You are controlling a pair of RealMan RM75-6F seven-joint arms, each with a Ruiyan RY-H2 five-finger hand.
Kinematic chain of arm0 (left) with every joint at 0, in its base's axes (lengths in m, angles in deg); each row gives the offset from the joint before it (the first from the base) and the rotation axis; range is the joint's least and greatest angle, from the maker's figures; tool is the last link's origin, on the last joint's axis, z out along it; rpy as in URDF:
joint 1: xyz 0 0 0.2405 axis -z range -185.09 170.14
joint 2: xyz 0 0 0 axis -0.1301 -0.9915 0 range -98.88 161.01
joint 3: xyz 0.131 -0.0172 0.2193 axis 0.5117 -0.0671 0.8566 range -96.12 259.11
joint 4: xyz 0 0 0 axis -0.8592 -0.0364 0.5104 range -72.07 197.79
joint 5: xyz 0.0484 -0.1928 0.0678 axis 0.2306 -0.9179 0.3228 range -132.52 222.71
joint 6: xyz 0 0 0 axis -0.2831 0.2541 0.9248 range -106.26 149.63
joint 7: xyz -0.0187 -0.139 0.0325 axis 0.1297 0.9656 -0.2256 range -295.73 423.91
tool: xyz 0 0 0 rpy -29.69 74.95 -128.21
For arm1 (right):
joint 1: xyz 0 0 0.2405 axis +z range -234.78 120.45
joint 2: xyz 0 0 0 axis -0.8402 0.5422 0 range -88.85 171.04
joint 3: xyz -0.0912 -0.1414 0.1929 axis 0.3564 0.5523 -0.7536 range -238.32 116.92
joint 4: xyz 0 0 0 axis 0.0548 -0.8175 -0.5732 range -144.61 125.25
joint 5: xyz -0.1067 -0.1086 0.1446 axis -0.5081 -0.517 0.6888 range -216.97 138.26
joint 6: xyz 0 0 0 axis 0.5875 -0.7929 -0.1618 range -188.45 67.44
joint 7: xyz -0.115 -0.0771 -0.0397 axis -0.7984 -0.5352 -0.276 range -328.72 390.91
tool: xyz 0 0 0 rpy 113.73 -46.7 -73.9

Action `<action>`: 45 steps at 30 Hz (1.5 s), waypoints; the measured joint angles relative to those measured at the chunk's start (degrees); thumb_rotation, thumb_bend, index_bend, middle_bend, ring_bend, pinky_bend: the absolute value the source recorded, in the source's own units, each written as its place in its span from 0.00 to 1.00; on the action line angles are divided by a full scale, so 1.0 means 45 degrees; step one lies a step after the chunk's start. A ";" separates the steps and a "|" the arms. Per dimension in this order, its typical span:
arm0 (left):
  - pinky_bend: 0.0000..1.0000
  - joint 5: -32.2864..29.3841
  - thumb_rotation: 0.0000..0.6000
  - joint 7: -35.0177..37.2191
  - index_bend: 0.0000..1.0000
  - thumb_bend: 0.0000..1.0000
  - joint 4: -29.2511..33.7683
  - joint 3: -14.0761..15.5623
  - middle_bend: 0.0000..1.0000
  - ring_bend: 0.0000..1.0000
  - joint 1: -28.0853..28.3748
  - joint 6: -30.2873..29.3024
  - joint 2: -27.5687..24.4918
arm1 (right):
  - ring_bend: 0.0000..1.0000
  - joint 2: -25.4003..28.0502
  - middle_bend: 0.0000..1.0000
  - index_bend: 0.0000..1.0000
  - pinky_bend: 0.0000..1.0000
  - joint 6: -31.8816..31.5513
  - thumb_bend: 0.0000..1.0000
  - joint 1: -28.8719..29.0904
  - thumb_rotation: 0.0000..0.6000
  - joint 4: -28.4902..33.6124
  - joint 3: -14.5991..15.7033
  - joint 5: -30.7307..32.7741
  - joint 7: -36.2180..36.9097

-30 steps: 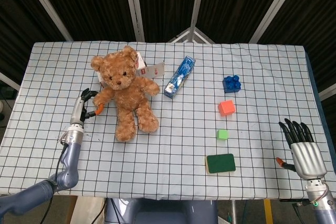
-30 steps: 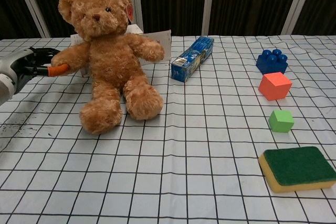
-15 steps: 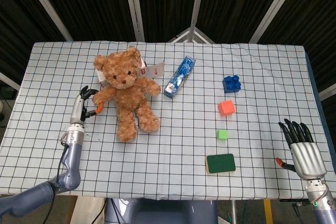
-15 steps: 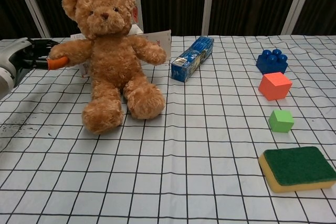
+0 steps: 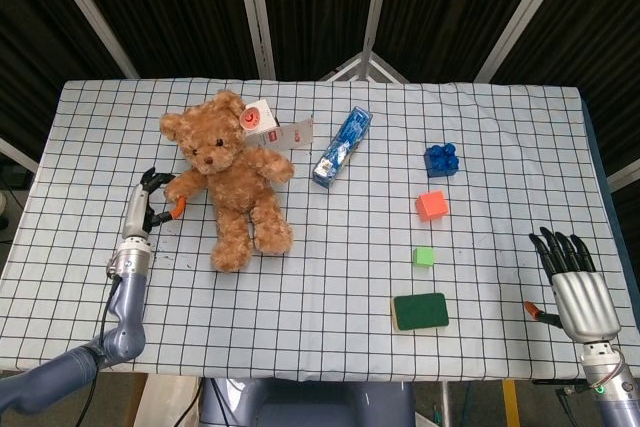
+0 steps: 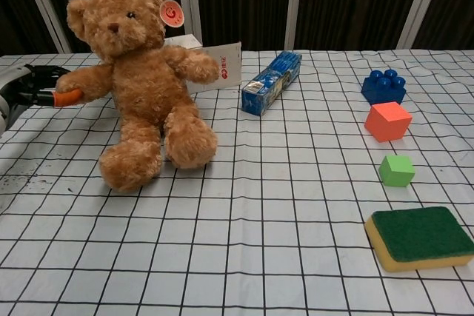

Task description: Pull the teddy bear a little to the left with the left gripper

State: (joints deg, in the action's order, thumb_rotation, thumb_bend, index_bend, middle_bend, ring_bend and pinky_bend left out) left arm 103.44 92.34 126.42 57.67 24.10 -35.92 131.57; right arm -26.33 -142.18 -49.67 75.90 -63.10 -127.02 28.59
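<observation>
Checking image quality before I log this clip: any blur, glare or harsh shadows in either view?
Head view: sharp and evenly lit, with no glare on the checked tablecloth and only a soft shadow beside the teddy bear. Chest view: the bear and sponge are crisp; the left hand is cropped at the frame edge.

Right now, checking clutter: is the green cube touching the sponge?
No, the green cube sits apart from the sponge, with bare cloth between them.

A blue packet [image 5: 341,147] lies at twelve o'clock; blue brick [image 5: 441,159], orange cube [image 5: 431,205], green cube [image 5: 424,256] and sponge [image 5: 419,311] run toward four.
</observation>
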 measured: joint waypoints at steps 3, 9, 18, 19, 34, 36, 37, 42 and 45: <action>0.00 0.0233 1.00 0.0050 0.42 0.56 0.0291 -0.0032 0.39 0.00 -0.0020 -0.0266 -0.0058 | 0.00 0.0015 0.00 0.00 0.00 0.0010 0.10 -0.0001 1.00 0.0026 0.0018 -0.0012 -0.0028; 0.00 0.0446 1.00 -0.0203 0.42 0.58 0.0697 -0.0048 0.39 0.00 -0.0084 -0.0718 -0.0102 | 0.00 -0.0003 0.00 0.00 0.00 0.0076 0.10 0.0032 1.00 0.0033 0.0003 0.0032 -0.0059; 0.00 -0.0008 1.00 -0.0476 0.42 0.58 -0.0039 0.0055 0.39 0.00 -0.0121 -0.0224 0.0040 | 0.00 0.0032 0.00 0.00 0.00 0.0059 0.10 0.0004 1.00 0.0061 0.0010 0.0061 -0.0036; 0.00 -0.0064 1.00 -0.0490 0.42 0.58 -0.0179 0.0067 0.39 0.00 -0.0114 -0.0121 0.0073 | 0.00 0.0034 0.00 0.00 0.00 0.0057 0.10 0.0004 1.00 0.0065 0.0011 0.0058 -0.0036; 0.00 0.0379 1.00 -0.0290 0.42 0.58 0.0110 -0.0122 0.39 0.00 0.0009 -0.0482 0.0143 | 0.00 0.0058 0.00 0.00 0.00 0.0037 0.10 -0.0009 1.00 0.0101 0.0026 0.0041 -0.0031; 0.00 0.0529 1.00 -0.0366 0.42 0.58 0.0500 -0.0144 0.39 0.00 -0.0021 -0.0742 0.0029 | 0.00 0.0064 0.00 0.00 0.00 0.0044 0.10 -0.0012 1.00 0.0106 0.0029 0.0049 -0.0024; 0.00 0.0574 1.00 -0.0444 0.42 0.58 0.0655 -0.0145 0.39 0.00 -0.0041 -0.0854 -0.0023 | 0.00 0.0070 0.00 0.00 0.00 0.0040 0.10 -0.0015 1.00 0.0121 0.0034 0.0048 -0.0022; 0.00 0.0526 1.00 -0.1101 0.42 0.58 0.0718 -0.0013 0.39 0.00 -0.0152 -0.1019 -0.0124 | 0.00 0.0079 0.00 0.00 0.00 0.0090 0.10 -0.0004 1.00 0.0145 0.0049 0.0057 -0.0048; 0.00 0.0368 1.00 -0.1297 0.42 0.58 0.0173 0.0094 0.38 0.00 -0.0156 -0.0898 0.0020 | 0.00 0.0104 0.00 0.00 0.00 0.0118 0.10 -0.0020 1.00 0.0217 0.0071 0.0087 -0.0111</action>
State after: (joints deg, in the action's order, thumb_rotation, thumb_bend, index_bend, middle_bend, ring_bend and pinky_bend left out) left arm 105.09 86.50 127.20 58.09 23.39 -39.96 131.66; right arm -25.87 -141.65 -49.77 76.88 -62.78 -126.63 28.09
